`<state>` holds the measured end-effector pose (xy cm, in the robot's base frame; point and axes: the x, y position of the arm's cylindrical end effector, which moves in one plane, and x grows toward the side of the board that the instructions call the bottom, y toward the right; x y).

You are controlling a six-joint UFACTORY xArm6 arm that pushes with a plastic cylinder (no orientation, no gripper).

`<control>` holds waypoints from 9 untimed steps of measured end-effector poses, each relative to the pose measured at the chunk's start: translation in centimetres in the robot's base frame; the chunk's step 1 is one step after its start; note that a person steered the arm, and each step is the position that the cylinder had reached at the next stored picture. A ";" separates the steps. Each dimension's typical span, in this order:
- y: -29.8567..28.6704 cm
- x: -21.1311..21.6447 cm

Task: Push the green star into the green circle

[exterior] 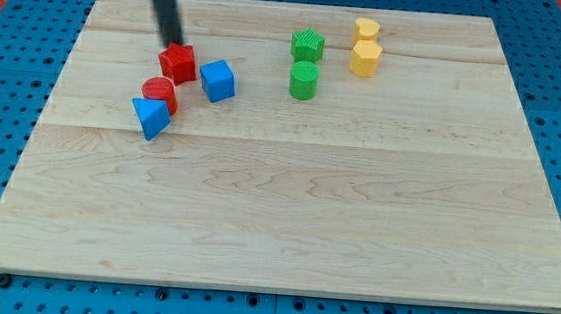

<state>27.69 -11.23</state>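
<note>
The green star (307,46) lies near the view's top, right of centre. The green circle (304,80) stands just below it, with a small gap between them. My tip (171,43) is at the view's upper left, touching the top edge of the red star (178,63). It is far to the left of both green blocks. The dark rod rises from the tip up out of the view's top.
A blue cube (217,80) lies right of the red star. A red cylinder (159,93) and a blue triangle (149,117) lie below it. Two yellow blocks (367,29) (366,57) stand right of the green star. The wooden board (285,228) sits on a blue pegboard.
</note>
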 end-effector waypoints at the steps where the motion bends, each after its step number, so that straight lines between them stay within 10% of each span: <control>1: 8.8 -4.9; 2: 17.7 -5.3; 9: 13.9 2.9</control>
